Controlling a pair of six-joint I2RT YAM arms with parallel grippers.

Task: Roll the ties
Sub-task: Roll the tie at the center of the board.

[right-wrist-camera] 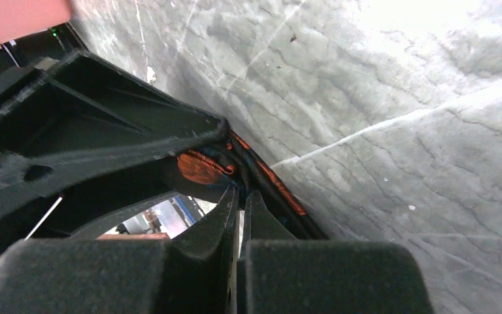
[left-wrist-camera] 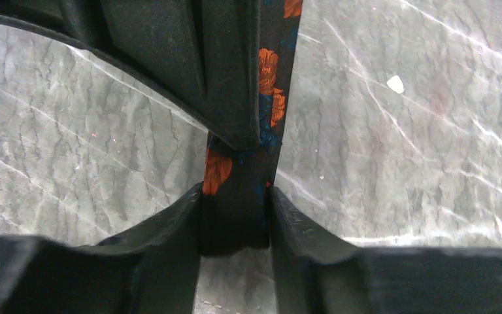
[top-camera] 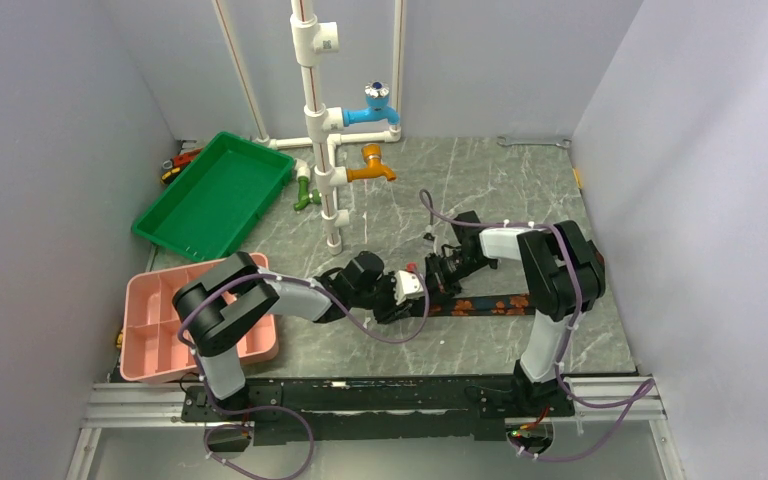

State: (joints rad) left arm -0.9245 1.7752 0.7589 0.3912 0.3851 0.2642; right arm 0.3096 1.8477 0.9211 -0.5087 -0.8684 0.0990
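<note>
The roll looks to be only at its start. The tie [top-camera: 490, 303] lies flat on the tabletop [top-camera: 460, 190], stretched from the middle out toward the right arm's base, and both claws meet at its left end.

The left claw [left-wrist-camera: 235, 222] grasps that end, a pad against each edge of the strip (how firmly, I cannot tell). The right claw [right-wrist-camera: 238, 209] is clenched, its tips down on the fabric just beyond. Whether any cloth is caught between them is hidden. A small curl of orange sits beside those tips, which may be a first fold.

The next move likely calls for turning the held end over onto the strip while the other claw pins it, keeping the edges in line so the coil does not skew.

The tie is narrow and black with orange-red flowers and touches of blue. It looks limp and thin, so it would slip easily.
</note>
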